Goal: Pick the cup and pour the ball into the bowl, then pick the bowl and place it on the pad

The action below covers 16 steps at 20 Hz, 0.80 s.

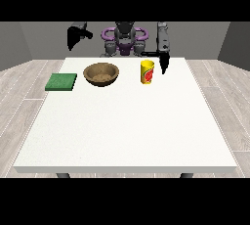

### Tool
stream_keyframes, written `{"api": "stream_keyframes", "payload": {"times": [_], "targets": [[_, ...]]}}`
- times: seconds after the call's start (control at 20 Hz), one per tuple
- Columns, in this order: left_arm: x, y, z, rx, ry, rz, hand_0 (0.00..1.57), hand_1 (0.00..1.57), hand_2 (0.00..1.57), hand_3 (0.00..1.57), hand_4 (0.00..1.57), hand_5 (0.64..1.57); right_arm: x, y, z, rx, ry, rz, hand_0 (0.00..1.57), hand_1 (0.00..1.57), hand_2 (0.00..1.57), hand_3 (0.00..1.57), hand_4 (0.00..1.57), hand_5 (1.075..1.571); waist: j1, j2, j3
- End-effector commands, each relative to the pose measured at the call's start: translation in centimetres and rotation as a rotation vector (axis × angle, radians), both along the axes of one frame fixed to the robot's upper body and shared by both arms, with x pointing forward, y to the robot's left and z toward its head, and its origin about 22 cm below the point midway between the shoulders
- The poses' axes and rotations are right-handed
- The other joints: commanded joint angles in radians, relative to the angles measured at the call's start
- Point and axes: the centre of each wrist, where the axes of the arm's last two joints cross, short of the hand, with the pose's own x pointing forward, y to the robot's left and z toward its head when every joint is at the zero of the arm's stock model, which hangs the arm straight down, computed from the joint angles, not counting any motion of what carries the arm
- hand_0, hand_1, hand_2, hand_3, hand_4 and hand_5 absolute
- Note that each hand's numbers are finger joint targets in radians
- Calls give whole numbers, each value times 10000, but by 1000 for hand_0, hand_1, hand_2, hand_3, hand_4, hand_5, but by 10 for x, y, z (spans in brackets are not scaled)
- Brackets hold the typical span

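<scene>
While the cup (147, 72) stands untouched right of centre in the upper part of the frame, the hand at the view's right (163, 61) hangs just beside it

The hand points fingers-down with its fingers straight, holding nothing, close by the cup's right side, which looks like the approach for a side grasp before any pour. The wooden bowl (101, 74) sits upright just left of centre, near the cup, a short reach for tipping the ball in; the ball itself is not visible, presumably inside the cup. The green pad (61, 81) lies flat further left, near the table (127, 131) edge, apart from the bowl. The hand at the view's left (74, 35) is raised at upper left, off the table; whether its fingers are spread or curled I cannot tell
</scene>
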Motion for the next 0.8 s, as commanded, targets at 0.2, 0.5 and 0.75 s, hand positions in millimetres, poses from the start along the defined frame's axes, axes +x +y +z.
{"api": "stream_keyframes", "payload": {"times": [0.2,0.5,0.75], "targets": [[9,-8,-28,-202,349,406,0,0,0,0,0,1525,3,0,2,-185,298,290,0,0,344,523,635,1566,-412,-89,-2],[19,-7,-26,207,242,617,0,0,0,0,0,1531,12,-37,22,-143,99,192,0,0,354,555,620,1568,-420,19,0],[24,-4,-31,77,-358,813,0,0,0,0,0,1531,3,-20,-2,-140,-522,357,0,0,325,486,622,1568,-816,543,-2]]}}
